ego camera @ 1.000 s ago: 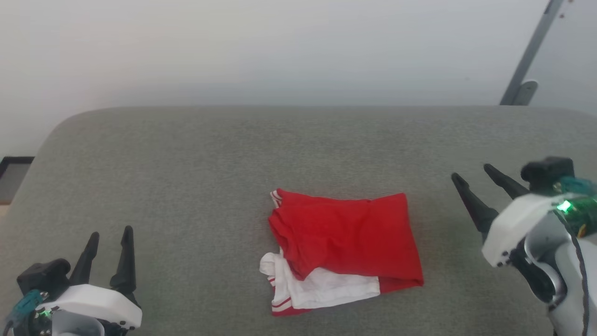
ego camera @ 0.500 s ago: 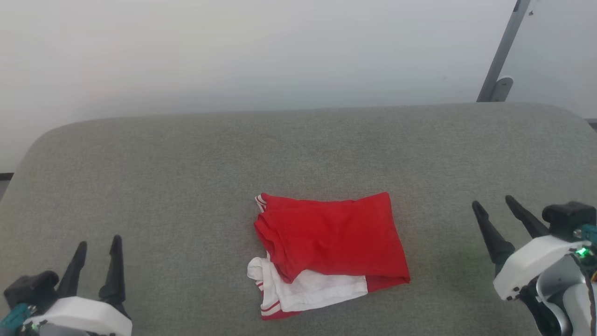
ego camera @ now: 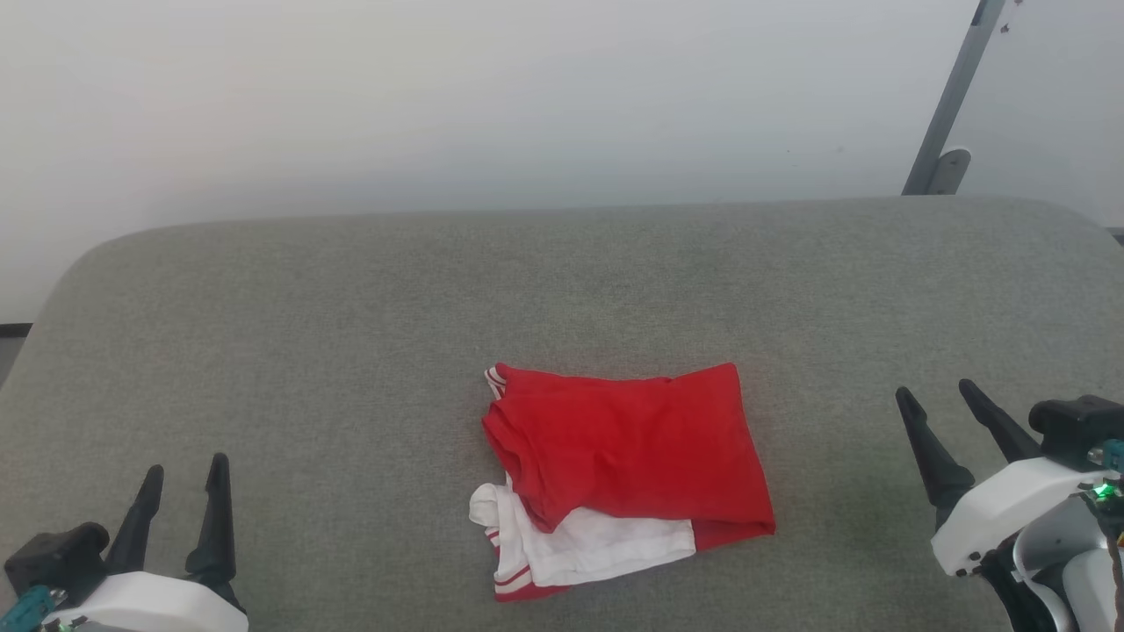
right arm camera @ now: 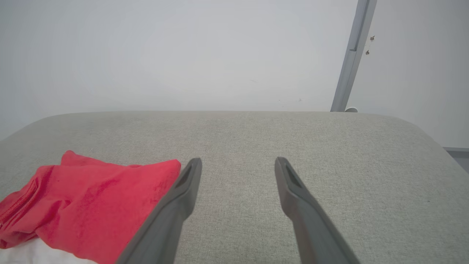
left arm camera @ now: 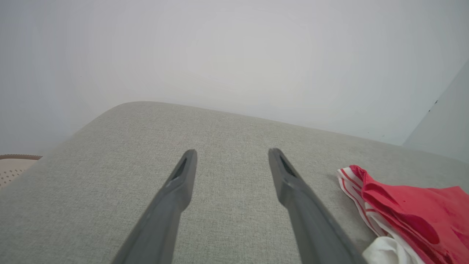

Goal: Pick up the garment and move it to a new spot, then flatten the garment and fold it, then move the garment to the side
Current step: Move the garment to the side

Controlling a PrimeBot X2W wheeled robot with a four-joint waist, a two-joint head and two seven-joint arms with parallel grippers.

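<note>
Left hand (ego camera: 188, 465) and right hand (ego camera: 934, 389) both wide, holding nothing; garment (ego camera: 632, 448) lies between them on cushion (ego camera: 351, 307). Left wrist view catches basket rim (left arm camera: 14, 167); right wrist view, pole (right arm camera: 350, 62).

A grey fabric surface (ego camera: 351, 307), perhaps a cushioned bench, carries the folded red garment (ego camera: 632, 448).

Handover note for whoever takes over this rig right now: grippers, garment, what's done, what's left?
Left gripper: open, empty, left of the garment, clear of it.
Right gripper: open, empty, right of the garment, clear of it.
Garment: red with a white cuff panel showing, lying as a compact folded stack near the middle of the grey cushion.
Done: flattening and folding, by the look of it.
Left: probably moving the garment to the side.
</note>
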